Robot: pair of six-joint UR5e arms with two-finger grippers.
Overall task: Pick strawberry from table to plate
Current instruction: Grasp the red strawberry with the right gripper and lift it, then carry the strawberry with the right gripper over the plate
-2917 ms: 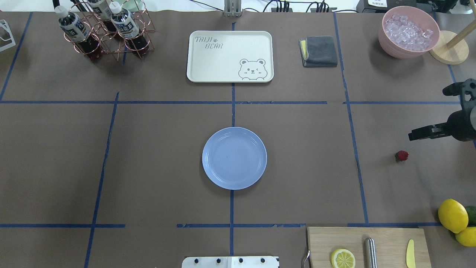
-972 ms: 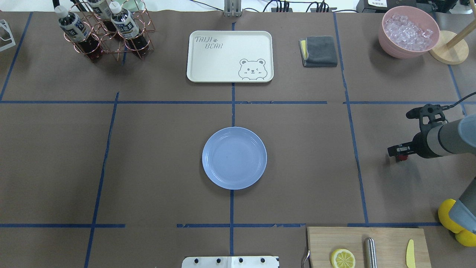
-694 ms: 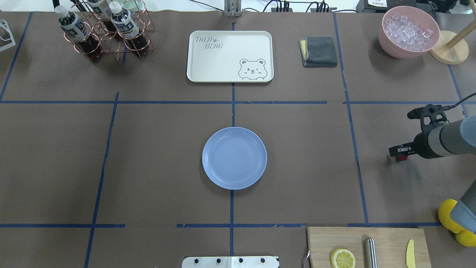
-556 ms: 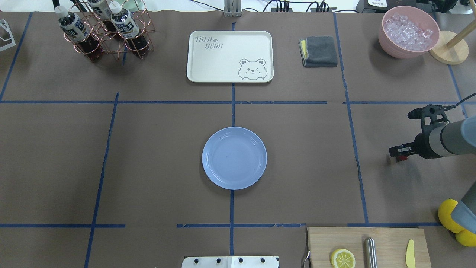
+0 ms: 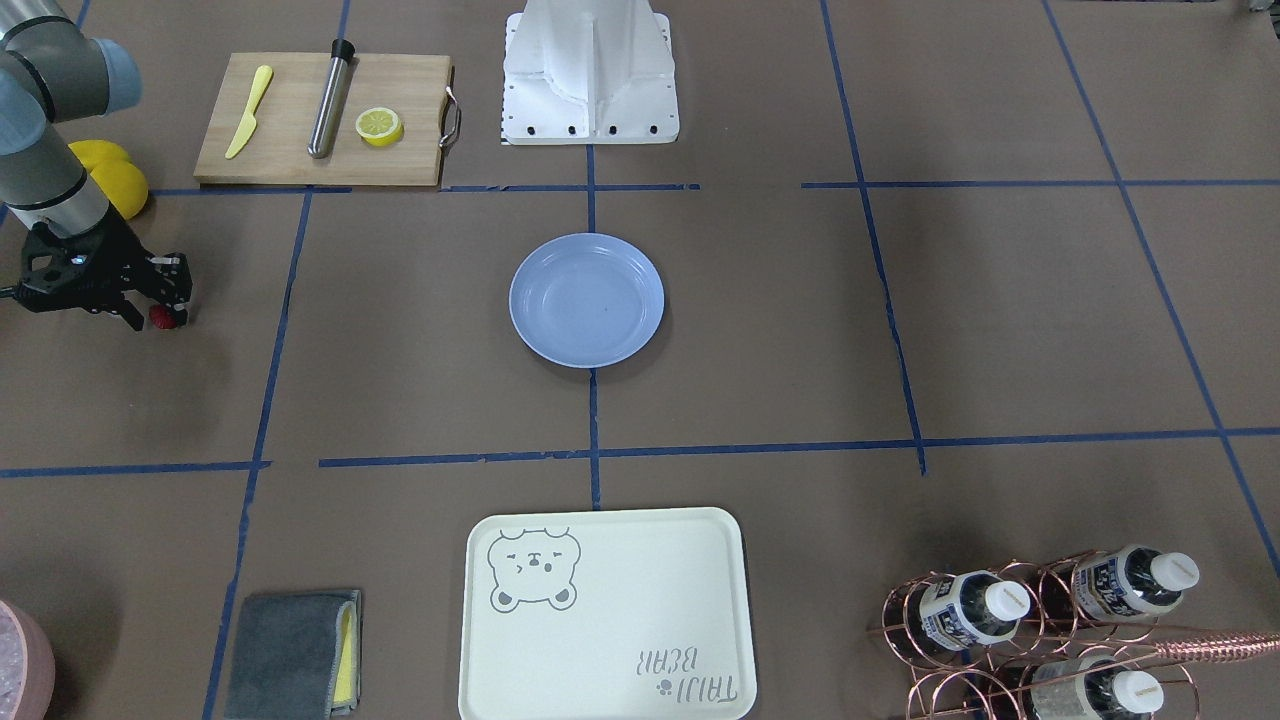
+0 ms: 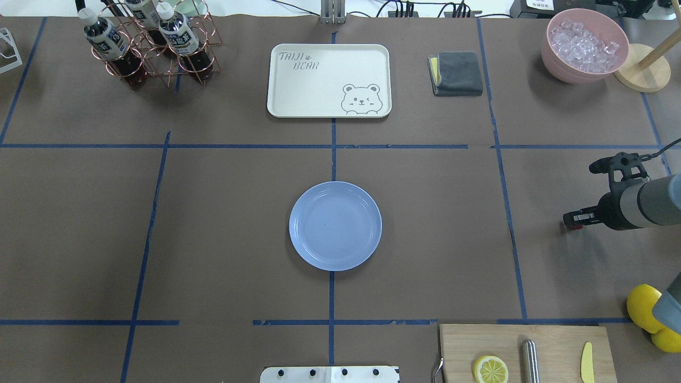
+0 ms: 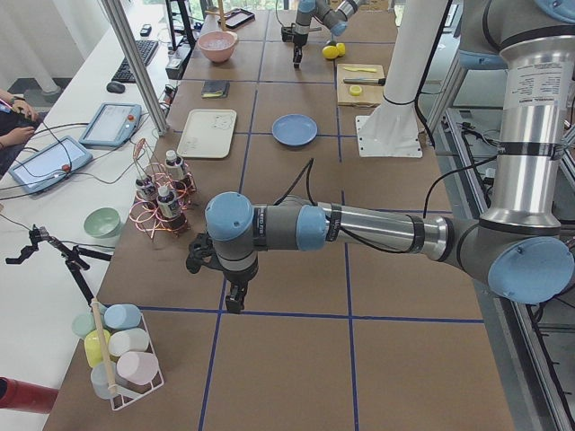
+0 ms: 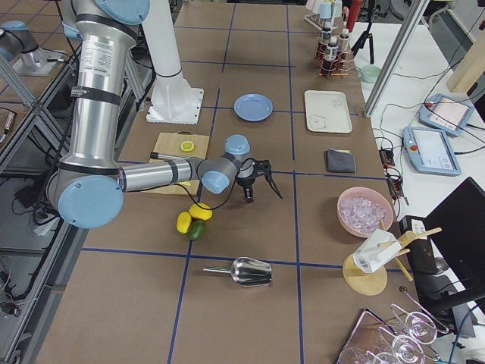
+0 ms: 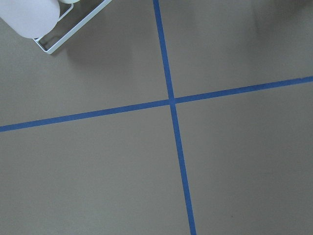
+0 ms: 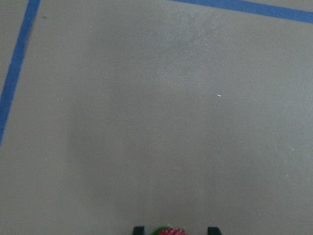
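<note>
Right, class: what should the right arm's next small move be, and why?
Probably close the right pincer gently onto the strawberry. The strawberry sits between the fingertips, but the wrist view seems to show a slight gap on each side, so a firm hold is not certain. The plate is empty, so lifting comes after.

Cream bear tray (image 6: 319,90), grey cloth (image 6: 458,73), pink ice bowl (image 6: 564,72), copper bottle rack (image 6: 159,53), wooden cutting board (image 6: 556,346).

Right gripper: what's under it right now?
The strawberry sits between the fingertips of the right gripper; the gripper covers most of it. It still rests on the table.
</note>
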